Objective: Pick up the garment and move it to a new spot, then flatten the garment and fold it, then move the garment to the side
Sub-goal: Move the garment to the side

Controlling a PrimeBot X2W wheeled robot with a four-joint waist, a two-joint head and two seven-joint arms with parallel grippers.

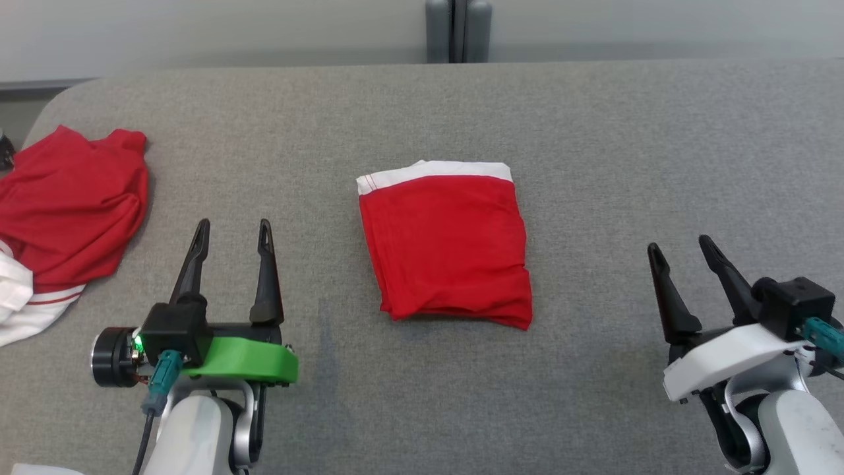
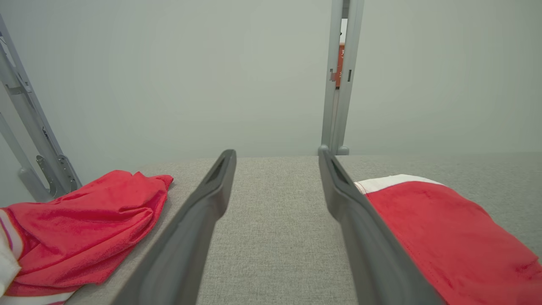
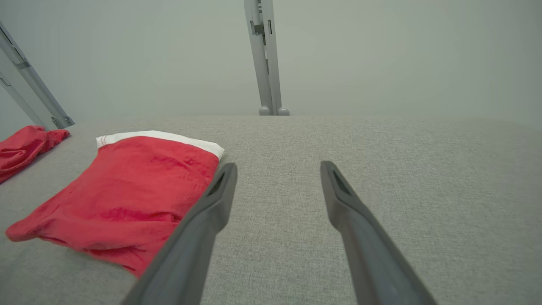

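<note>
Lying folded mid-frame, the garment (image 1: 448, 247) rests untouched; left gripper (image 1: 234, 225) lower left, right gripper (image 1: 679, 245) lower right, both spread empty.

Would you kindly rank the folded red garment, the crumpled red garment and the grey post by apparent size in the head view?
1-2: folded red garment and crumpled red garment, about alike; the crumpled one runs off the left edge, so I won't rank them.
3: grey post, smallest, though farthest from the camera.
</note>
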